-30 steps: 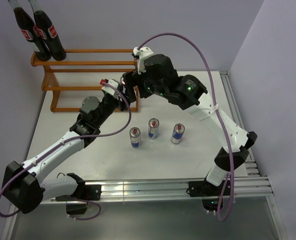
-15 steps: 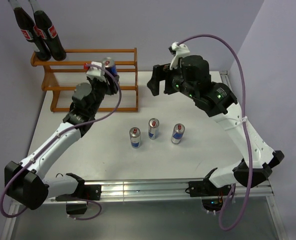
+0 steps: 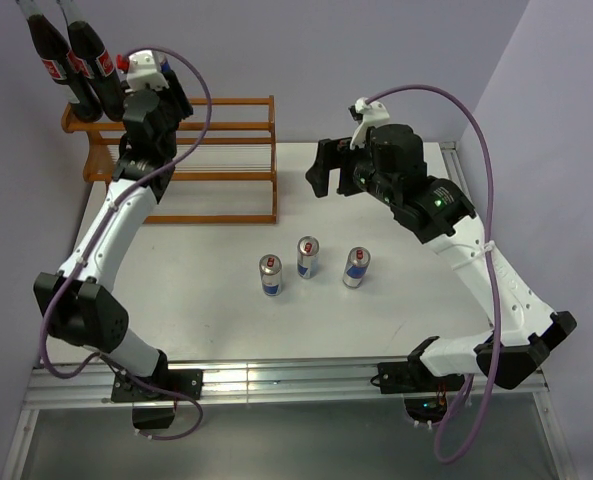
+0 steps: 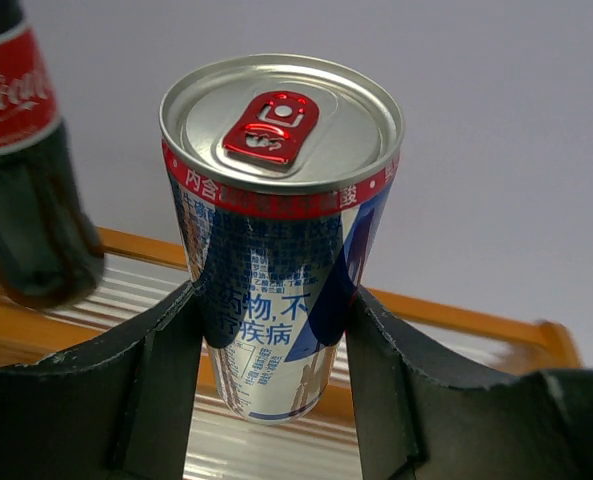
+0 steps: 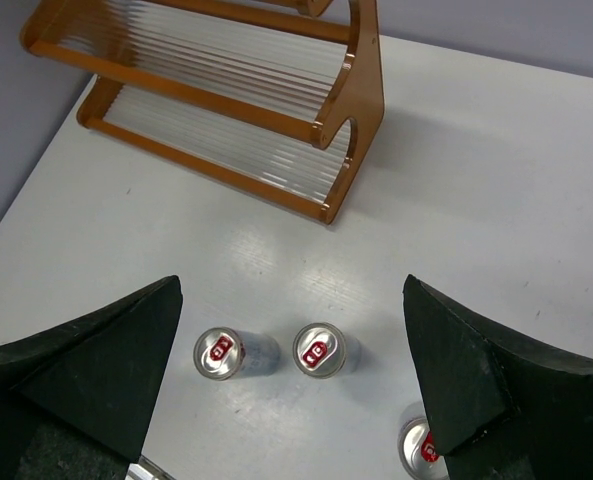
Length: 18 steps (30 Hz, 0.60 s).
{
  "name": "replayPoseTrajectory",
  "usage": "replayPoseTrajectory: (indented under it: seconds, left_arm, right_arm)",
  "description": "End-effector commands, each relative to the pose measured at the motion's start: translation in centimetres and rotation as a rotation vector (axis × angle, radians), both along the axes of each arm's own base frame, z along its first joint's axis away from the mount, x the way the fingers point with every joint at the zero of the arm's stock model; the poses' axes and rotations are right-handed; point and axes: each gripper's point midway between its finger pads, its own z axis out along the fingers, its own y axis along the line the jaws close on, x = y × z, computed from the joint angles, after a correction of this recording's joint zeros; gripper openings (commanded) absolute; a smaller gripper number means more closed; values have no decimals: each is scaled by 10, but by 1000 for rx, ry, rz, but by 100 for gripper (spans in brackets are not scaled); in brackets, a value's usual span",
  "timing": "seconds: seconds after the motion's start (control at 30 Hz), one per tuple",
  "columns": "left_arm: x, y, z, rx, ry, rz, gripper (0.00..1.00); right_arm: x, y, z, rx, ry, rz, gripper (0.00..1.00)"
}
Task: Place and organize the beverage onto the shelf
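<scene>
- Gripping a slim blue-and-silver can (image 4: 276, 200), the left gripper (image 4: 274, 310) has both black fingers pressed against its sides. The can is upright, red tab on top.
- That can hangs over the orange-brown shelf (image 4: 456, 320), just beside a cola bottle (image 4: 26, 200). Its base looks close to the rails, but I can't tell if it touches them.
- From above, the left gripper (image 3: 151, 85) is near the middle of the shelf's (image 3: 206, 101) length, next to the two dark bottles on the top tier.
- The right gripper (image 5: 292, 290) hovers spread wide with nothing in it, near the shelf's right end.
- On the white table (image 3: 176, 280) stand the left can (image 3: 270, 275), middle can (image 3: 307, 257) and right can (image 3: 356, 267), upright in a loose row, well apart from the shelf.
</scene>
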Motion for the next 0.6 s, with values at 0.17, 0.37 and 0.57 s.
replayPoseTrajectory:
  seconds: [0.17,0.37,0.57]
  left_arm:
    - [26,48,64,-23,-161,93,0]
    - [42,58,57,20,-145,113,0]
    - [56,58,35,33,-106,94,0]
  right_arm:
    - [-1,-9,22,38,-89,-7,98]
    - [2,-11,21,37,-88,-13,98]
    - [4,-8,19,40,-85,-5,98]
